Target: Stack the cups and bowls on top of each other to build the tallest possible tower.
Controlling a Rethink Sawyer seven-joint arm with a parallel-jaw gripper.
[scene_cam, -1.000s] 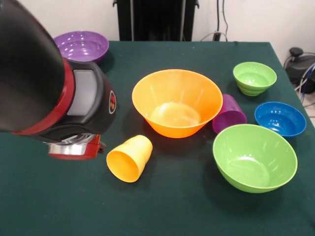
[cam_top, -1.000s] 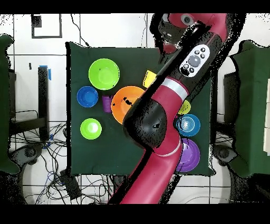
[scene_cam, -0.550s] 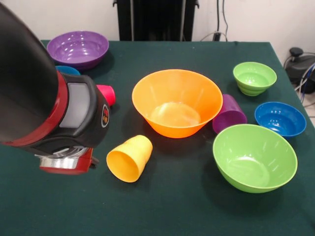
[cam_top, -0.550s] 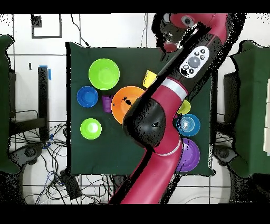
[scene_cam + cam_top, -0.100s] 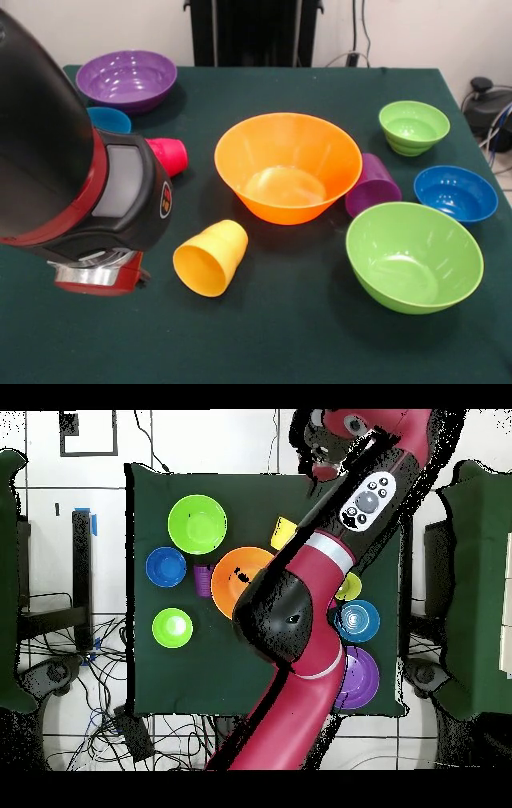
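The yellow cup [image 5: 210, 258] lies on its side on the table, open end away from the orange bowl [image 5: 287, 166], just beside the gripper [image 5: 96, 274]; I cannot tell whether the gripper is open or holding anything.

The red and black arm [image 5: 300, 614] sweeps up across the table in the overhead view, elbow bent, forearm angled toward the far edge. Up front, its bulky wrist [image 5: 96, 208] fills the left side, hanging low; the gripper's fingers can't be made out
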